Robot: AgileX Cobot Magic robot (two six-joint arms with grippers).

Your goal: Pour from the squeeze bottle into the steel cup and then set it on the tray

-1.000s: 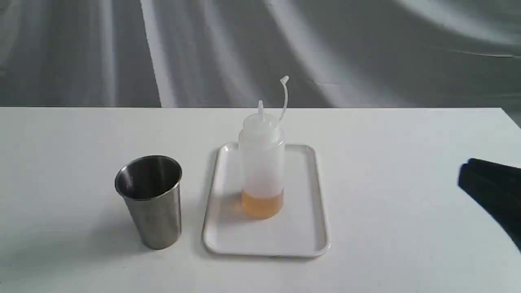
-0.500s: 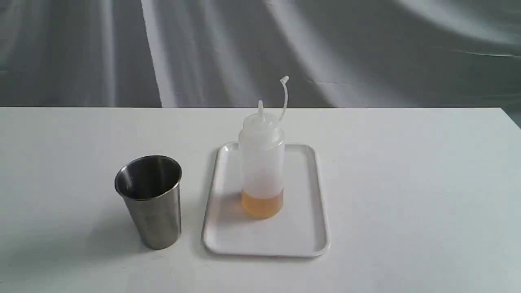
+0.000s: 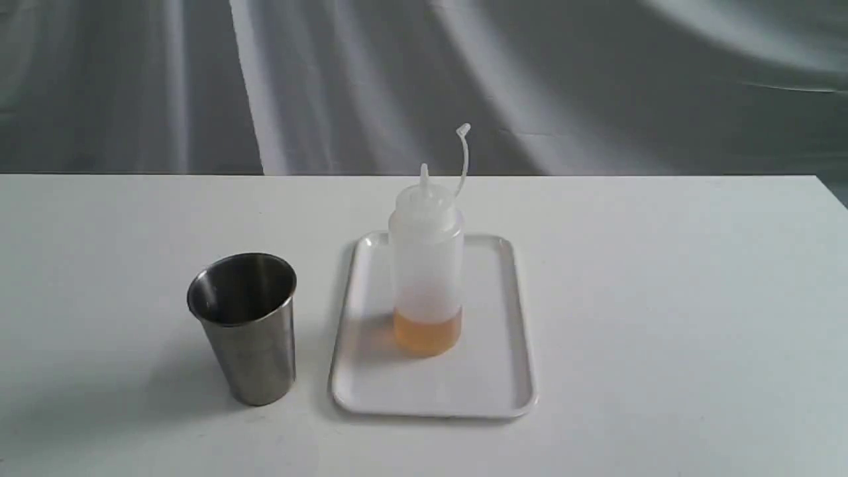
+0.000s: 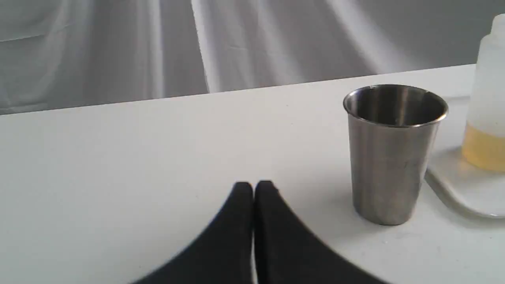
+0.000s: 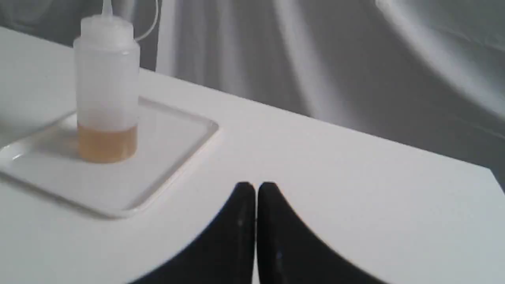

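The squeeze bottle [image 3: 426,265] stands upright on the white tray [image 3: 490,384] in the middle of the table, amber liquid low in it, its cap strap curling up. Left of the tray stands the steel cup [image 3: 246,328], upright. Neither gripper shows in the exterior view. My left gripper [image 4: 253,186] is shut and empty, well short of the steel cup [image 4: 392,154]; the squeeze bottle [image 4: 487,98] sits at that picture's edge. My right gripper [image 5: 255,186] is shut and empty, apart from the tray [image 5: 169,146] and the squeeze bottle [image 5: 106,90].
The white table [image 3: 662,298] ends at a far edge before a grey draped cloth backdrop [image 3: 596,79]. The table's right corner [image 5: 489,169] shows in the right wrist view.
The black right arm, at the right edge of the exterior view a second ago, has drawn back out of it. Bottle, cup and tray have not moved.
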